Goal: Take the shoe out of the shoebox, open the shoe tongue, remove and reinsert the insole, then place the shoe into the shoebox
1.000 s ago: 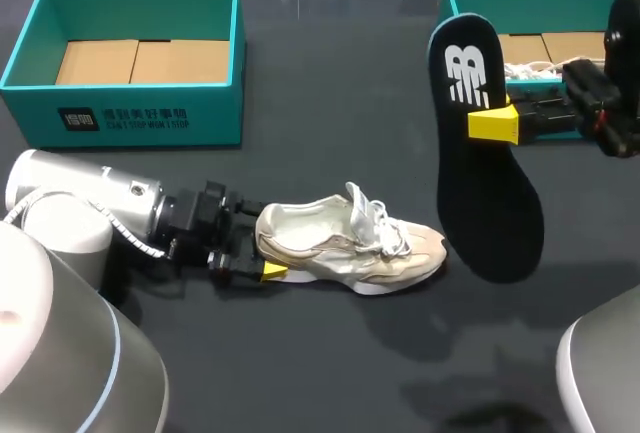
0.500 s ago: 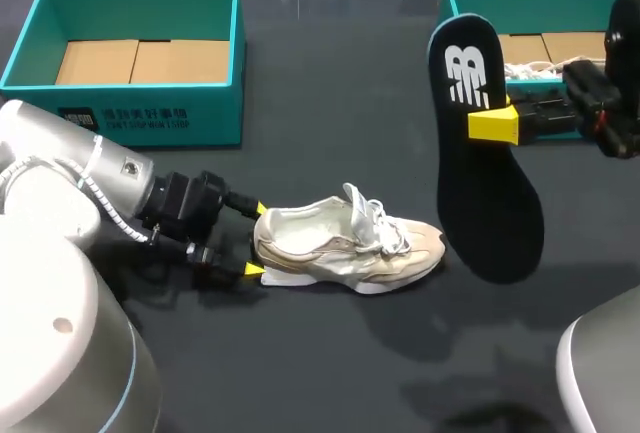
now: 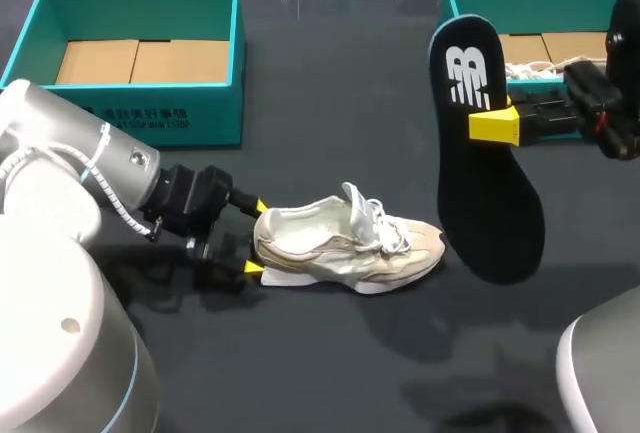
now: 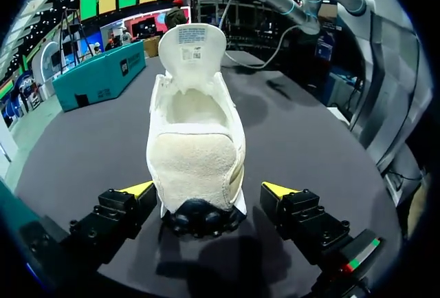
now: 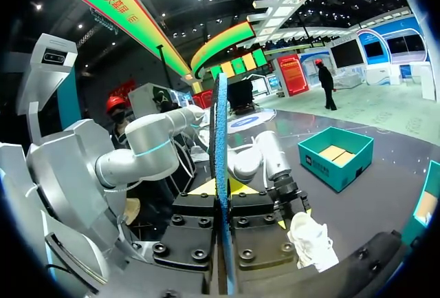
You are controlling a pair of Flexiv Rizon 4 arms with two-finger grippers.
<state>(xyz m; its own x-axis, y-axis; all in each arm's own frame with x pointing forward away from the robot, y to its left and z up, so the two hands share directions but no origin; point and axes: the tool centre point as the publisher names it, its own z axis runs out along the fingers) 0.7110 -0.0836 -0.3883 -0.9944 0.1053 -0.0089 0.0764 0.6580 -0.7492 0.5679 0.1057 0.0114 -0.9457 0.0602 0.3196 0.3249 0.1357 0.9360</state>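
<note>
Black insole [image 5: 221,146] edge-on from right wrist, printed face from head view

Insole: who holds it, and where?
The right gripper pinches the insole at its side edge, just below the logo. The left gripper, open around the shoe heel, holds nothing.

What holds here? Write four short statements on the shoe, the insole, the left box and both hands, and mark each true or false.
1. The right hand is shut on the insole. True.
2. The shoe lies inside a box. False: it lies on the table, in no box.
3. The left hand is shut on the shoe's heel. False: it is open, with a finger on either side of the heel and apart from it.
4. The left box holds no shoe. True.
</note>
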